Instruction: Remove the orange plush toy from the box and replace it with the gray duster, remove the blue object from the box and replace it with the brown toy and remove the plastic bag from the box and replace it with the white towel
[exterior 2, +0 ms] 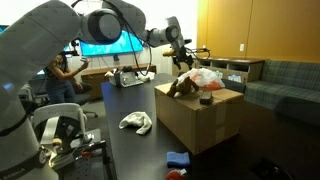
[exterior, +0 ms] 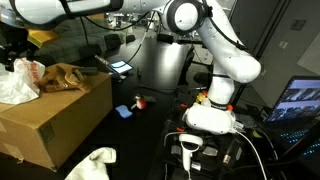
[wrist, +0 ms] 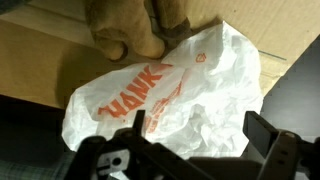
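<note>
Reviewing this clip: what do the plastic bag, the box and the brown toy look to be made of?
The plastic bag: thin white film with orange print, glossy and crinkled, so likely polyethylene. The box: matte brown cardboard, judging by its flat, stiff-looking panels. The brown toy: soft tan plush with a fuzzy surface, probably synthetic pile.

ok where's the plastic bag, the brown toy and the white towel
plastic bag (wrist: pixel 190 95), wrist view, its crumpled white middle
brown toy (exterior: pixel 62 77), in an exterior view, its body
white towel (exterior 2: pixel 135 122), in an exterior view, its bunched middle
</note>
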Available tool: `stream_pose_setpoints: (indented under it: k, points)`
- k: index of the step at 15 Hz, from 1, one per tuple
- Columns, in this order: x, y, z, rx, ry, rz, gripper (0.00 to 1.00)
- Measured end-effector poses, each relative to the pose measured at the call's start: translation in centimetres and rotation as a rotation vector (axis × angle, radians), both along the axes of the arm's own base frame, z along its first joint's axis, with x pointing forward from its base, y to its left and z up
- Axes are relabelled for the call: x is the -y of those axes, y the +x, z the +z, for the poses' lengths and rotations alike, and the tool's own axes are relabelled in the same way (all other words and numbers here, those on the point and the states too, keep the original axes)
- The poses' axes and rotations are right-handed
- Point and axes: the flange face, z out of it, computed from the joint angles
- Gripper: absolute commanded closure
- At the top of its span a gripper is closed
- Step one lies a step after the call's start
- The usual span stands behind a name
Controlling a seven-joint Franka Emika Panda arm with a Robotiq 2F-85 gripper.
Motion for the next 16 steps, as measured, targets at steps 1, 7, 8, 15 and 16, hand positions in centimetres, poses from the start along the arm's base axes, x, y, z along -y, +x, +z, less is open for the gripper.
stream_pose_setpoints:
  k: [1, 7, 8, 15, 16]
  points:
    - [-0.1, 0.2, -0.3, 0.002, 0.000, 0.004, 0.00]
    - [-0.2, 1.5, -3.1, 0.000, -0.013, 0.025, 0.00]
    - [-0.1, 1.7, -3.6, -0.007, -0.019, 0.026, 0.00]
    - [1.1, 2.5, -7.4, -0.062, -0.081, 0.012, 0.00]
    - [1.2, 2.6, -7.8, -0.069, -0.089, 0.010, 0.00]
